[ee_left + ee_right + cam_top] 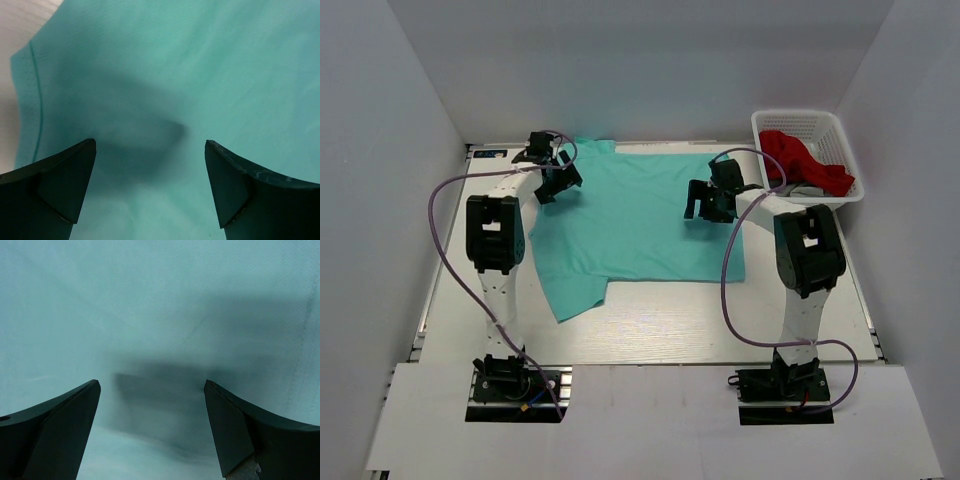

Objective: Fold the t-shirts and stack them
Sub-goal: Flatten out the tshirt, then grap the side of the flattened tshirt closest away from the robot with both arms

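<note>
1. At least three t-shirts in all. The teal t-shirt (630,215) lies spread out on the table (650,330), taking up most of the middle, while the red and grey t-shirts sit bunched up in the basket (796,114) at the far right corner.
2. The teal one is plain soft cloth with no print. It lies mostly flat with a few shallow creases, and one flap juts out toward the near left.
3. Up close, its weave is fine and even. A stitched hem (37,90) runs along the edge at the left of the left wrist view, and a pale seam line (305,325) shows at the right of the right wrist view.
4. The red one is a crumpled heap, folds piled on folds, lying within the basket's rim.
5. One basket: white plastic lattice, rectangular, with flared walls.
6. Two arms, white links with black joints, each trailing one looping purple cable (445,240).
7. The left gripper (558,182) hangs over the far left part of the teal shirt. Its two dark, wedge-shaped fingers (55,185) are spread wide with nothing but cloth showing between them.
8. The right gripper (701,210) hangs over the shirt's right side, jaws equally wide apart and holding nothing.
9. One table, pale with a faint wood grain, walled in by plain grey panels.
</note>
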You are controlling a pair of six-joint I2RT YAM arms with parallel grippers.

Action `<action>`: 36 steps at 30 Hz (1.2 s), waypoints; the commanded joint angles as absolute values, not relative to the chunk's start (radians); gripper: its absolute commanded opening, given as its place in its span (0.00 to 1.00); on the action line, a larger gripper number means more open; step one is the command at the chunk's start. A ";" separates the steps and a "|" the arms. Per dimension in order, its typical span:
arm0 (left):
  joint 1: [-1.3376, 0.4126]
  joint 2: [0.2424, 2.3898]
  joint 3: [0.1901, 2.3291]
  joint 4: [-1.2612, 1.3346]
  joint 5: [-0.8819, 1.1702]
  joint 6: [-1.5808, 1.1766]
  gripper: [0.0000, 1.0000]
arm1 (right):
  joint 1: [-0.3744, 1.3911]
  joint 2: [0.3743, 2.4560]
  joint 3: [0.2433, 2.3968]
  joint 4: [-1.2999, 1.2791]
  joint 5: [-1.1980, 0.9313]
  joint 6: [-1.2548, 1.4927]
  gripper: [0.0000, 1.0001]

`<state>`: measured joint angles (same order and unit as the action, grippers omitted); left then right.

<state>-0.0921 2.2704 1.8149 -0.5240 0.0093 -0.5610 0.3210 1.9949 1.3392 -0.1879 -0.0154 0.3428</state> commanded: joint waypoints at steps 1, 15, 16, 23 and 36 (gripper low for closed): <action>-0.095 2.186 1.868 -0.620 0.037 -0.518 1.00 | 0.325 1.907 1.376 -0.226 -0.048 0.319 0.90; -0.129 1.154 0.795 -0.788 0.104 -0.719 1.00 | 0.322 1.249 0.652 0.049 0.104 0.702 0.90; -0.138 1.106 0.761 -0.836 0.095 -0.735 1.00 | 0.322 1.235 0.643 0.048 0.121 0.709 0.90; -0.149 0.963 0.569 -0.838 0.207 -0.804 1.00 | 0.318 1.076 0.534 0.040 0.195 0.765 0.90; -0.158 1.199 0.494 -0.624 0.182 -0.828 0.36 | 0.314 0.894 0.474 -0.057 0.342 0.747 0.90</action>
<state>-0.1532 1.1683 0.5102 -0.7189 0.1764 -0.8295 0.3206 0.9028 0.4652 -0.0177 0.2752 0.7517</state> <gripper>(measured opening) 0.411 0.905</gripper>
